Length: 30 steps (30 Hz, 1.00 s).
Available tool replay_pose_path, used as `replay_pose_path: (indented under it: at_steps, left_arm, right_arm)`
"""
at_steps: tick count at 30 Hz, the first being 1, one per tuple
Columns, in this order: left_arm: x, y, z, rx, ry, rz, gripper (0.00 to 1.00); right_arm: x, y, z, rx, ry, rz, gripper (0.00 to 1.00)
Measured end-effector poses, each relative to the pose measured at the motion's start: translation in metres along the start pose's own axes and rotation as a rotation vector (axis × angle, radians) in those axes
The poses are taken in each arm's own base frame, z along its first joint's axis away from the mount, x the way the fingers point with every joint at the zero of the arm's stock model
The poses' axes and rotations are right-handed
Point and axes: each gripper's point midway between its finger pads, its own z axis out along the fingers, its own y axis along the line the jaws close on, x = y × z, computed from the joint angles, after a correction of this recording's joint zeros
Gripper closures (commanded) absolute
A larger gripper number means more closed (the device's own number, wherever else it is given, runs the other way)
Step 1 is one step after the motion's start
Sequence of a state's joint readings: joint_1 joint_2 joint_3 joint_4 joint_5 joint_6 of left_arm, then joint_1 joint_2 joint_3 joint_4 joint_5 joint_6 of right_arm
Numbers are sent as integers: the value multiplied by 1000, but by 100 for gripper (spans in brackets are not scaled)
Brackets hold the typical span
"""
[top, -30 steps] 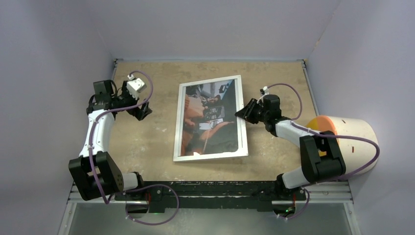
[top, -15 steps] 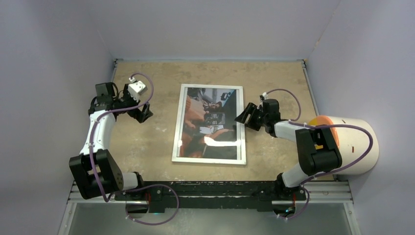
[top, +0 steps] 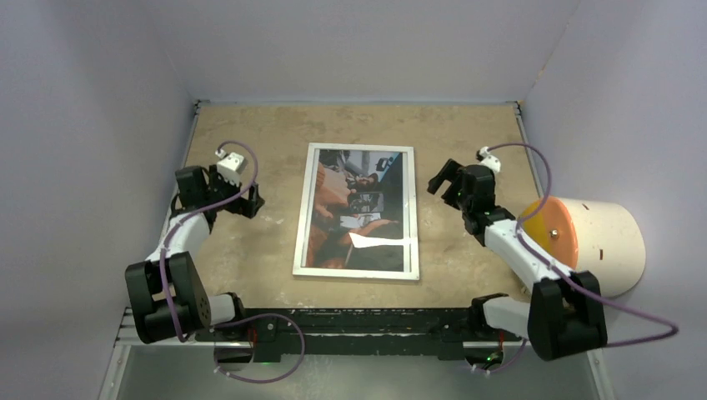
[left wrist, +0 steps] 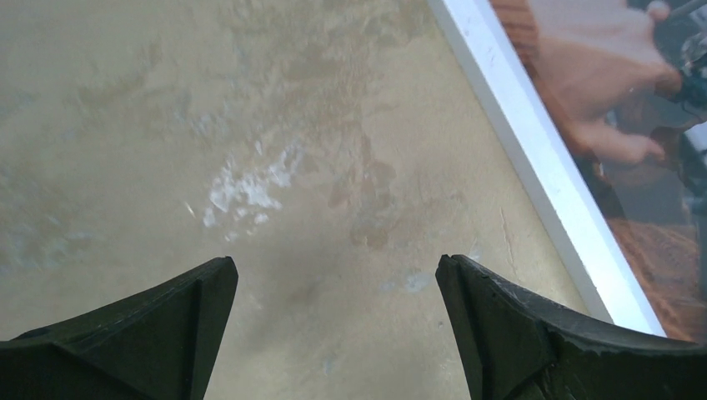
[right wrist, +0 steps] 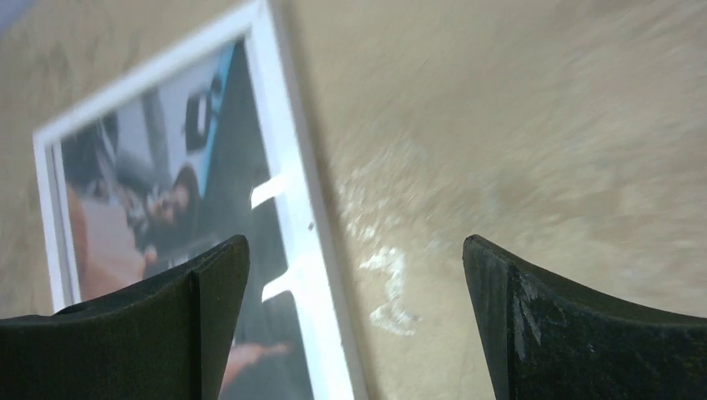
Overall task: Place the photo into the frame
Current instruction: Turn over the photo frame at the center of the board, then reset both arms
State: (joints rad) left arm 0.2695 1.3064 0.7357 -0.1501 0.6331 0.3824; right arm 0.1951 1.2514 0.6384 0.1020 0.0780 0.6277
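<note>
The photo (top: 354,208) lies within the white frame (top: 305,218) at centre; left gripper (top: 253,202) mid-left, right gripper (top: 439,179) mid-right; both jaws apart, empty, off the frame.

The frame (top: 361,147) lies flat in the middle of the table (top: 250,133), its long sides running from near to far, with the photo (top: 354,208) inside its rails. The left claw (top: 253,202) is to the frame's left, apart from it, over the table. The right claw (top: 442,177) is to the frame's right, near the far half of the right rail but not touching it. Further right, by the table's right edge, a cylindrical drum (top: 600,242) lies on its side beside the right arm.
</note>
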Motion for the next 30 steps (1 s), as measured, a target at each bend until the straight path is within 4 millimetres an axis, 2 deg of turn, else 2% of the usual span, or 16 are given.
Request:
replay_pose_path:
  at_steps: [2, 4, 7, 10, 12, 15, 18, 21, 24, 27, 30]
  left_arm:
    - [20, -5, 6, -26, -24, -28, 0]
    - [41, -13, 12, -38, -54, -57, 0]
    - [59, -24, 19, -43, -100, -78, 0]
    - [56, -25, 25, -64, -181, -49, 0]
    - [49, -23, 28, -86, -234, -20, 0]
    - [32, -19, 31, -116, -308, 20, 0]
    - [15, -14, 31, -147, -378, 56, 0]
    - [5, -11, 30, -173, -415, 70, 0]
    - [1, -8, 28, -200, -450, 68, 0]
    - [12, -11, 26, -219, -476, 66, 0]
    - [50, -20, 38, -203, -396, 5, 0]
  right_arm:
    - [-32, -10, -12, 66, -157, 4, 1]
    - [-51, -27, -21, 132, -298, -9, 1]
    - [-45, -68, -25, 274, -389, -52, 1]
    - [-32, -104, -29, 398, -423, -117, 1]
    - [-32, -116, -33, 432, -474, -146, 1]
    - [-36, -126, -42, 443, -580, -150, 1]
    - [-41, -127, -45, 439, -638, -147, 1]
    - [-50, -122, -39, 421, -683, -152, 1]
    - [-51, -121, -31, 421, -691, -173, 1]
    - [-50, -122, -22, 423, -700, -192, 1]
    - [-53, -119, -18, 408, -723, -222, 1]
